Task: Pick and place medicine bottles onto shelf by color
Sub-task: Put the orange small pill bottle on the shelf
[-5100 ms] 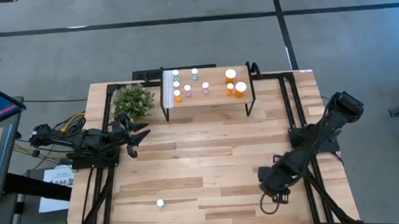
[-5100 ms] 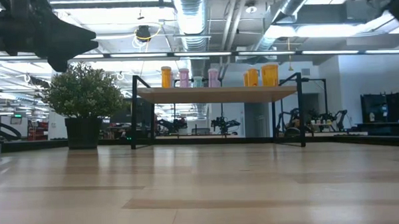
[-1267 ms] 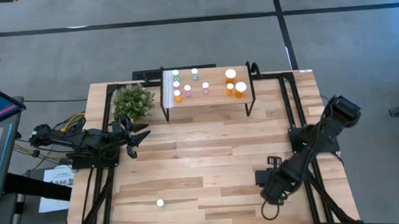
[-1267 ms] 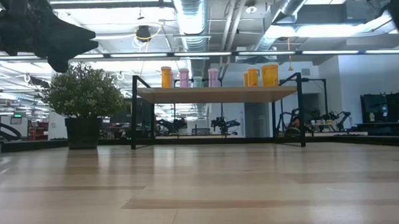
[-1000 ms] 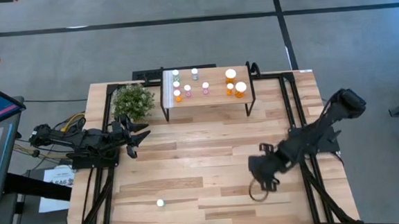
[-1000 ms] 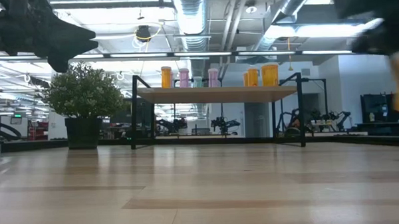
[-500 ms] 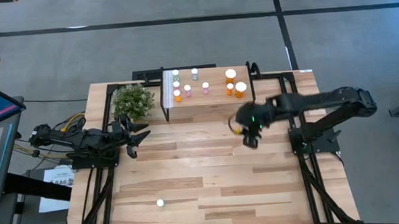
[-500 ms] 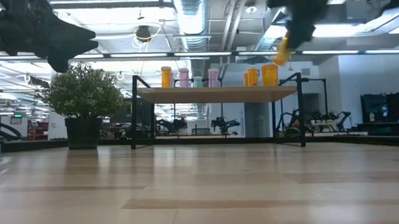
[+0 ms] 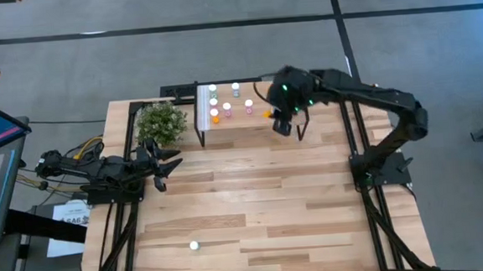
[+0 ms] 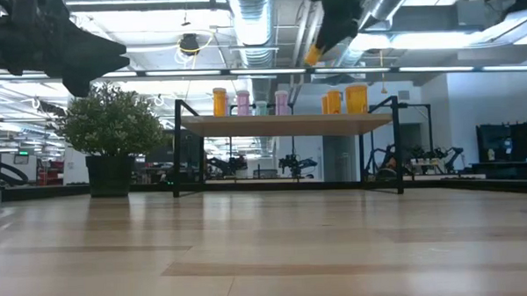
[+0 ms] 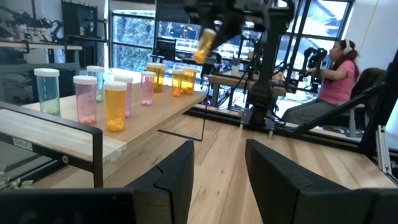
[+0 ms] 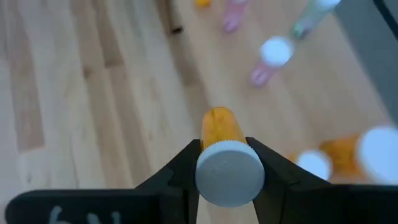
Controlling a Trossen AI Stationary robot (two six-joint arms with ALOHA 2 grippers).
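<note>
My right gripper [image 9: 276, 116] hangs high over the right half of the shelf [image 9: 253, 123], shut on a small orange bottle [image 9: 266, 114] with a white cap. In the low view that bottle [image 10: 313, 54] is well above the shelf board [image 10: 280, 123]. Several white-capped bottles stand on the shelf: green [image 9: 213, 90], pink [image 9: 248, 106] and orange [image 9: 215, 117]. One more bottle [image 9: 194, 245] sits alone near the table's near edge. My left gripper [image 9: 166, 167] waits open at the table's left edge. My right gripper holds the orange bottle at its cap end [image 12: 230, 177], pinched between the two fingers [image 12: 186, 165], one on each side. The orange body [image 12: 219, 124] sticks out past the fingertips. The bottle is lifted clear and tilted [image 10: 313, 54], above the shelf.
A green potted plant [image 9: 162, 122] stands left of the shelf, close to my left gripper. The shelf's thin black legs [image 10: 177, 151] rise from the far part of the tabletop [image 9: 254, 202]. A person [image 11: 339, 68] sits beyond the table.
My right gripper has swung from the table's near right area toward the far edge and up, carrying the orange bottle clear of the table. It now hangs over the shelf's right half.
</note>
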